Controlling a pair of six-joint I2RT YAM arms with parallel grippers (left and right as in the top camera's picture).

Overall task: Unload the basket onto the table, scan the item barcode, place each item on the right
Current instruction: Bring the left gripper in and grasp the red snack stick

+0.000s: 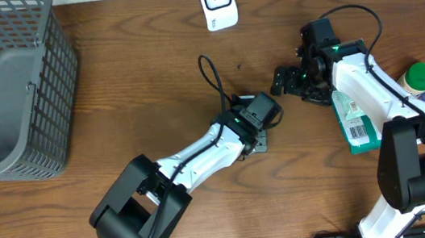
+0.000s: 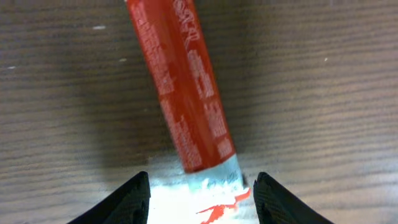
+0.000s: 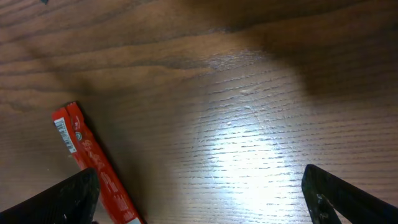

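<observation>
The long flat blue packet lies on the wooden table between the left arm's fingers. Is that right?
No. The long flat packet is red, not blue, as the left wrist view shows; it does lie on the wooden table between the left fingers.

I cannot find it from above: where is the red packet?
The red packet lies on the table, its silver end between the fingers of the left pincer. The right wrist view shows it at lower left.

- Red stick packet (image 2: 186, 93): white print along its length, too blurred to read.
- Its end: small barcode (image 3: 61, 129).
- Green box (image 1: 352, 146): white label (image 1: 357, 128) with a barcode, digits illegible.
</observation>
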